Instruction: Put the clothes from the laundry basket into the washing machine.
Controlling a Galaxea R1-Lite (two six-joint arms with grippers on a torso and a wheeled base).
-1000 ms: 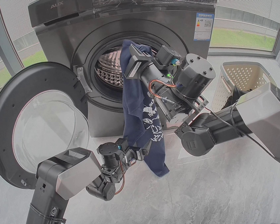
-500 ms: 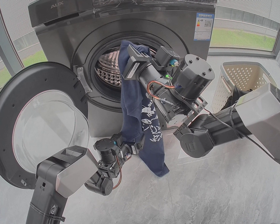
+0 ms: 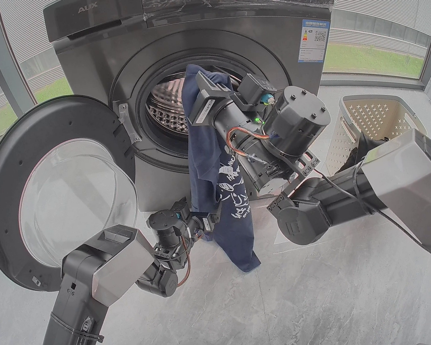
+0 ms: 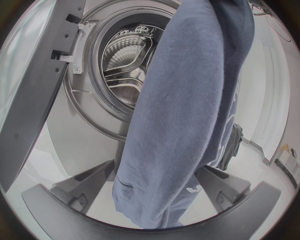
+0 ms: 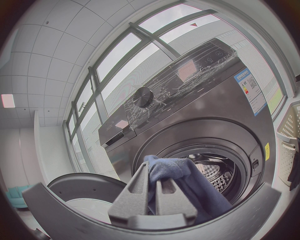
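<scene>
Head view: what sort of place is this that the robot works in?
Probably a laundry corner in a glazed room: a front-loading washing machine with its door open, a perforated laundry basket on the floor beside it, tall windows behind, and a navy shirt in the right pincer at the drum mouth.

Soft, matt navy cloth T-shirt (image 3: 205, 151) against a washing machine (image 3: 93, 66) cased in satin dark-grey metal: drum (image 3: 167, 106) of shiny embossed steel, door (image 3: 72, 197) of glossy glass, laundry basket (image 3: 373, 111) of matt perforated plastic, floor (image 3: 292, 305) polished stone-look.
</scene>
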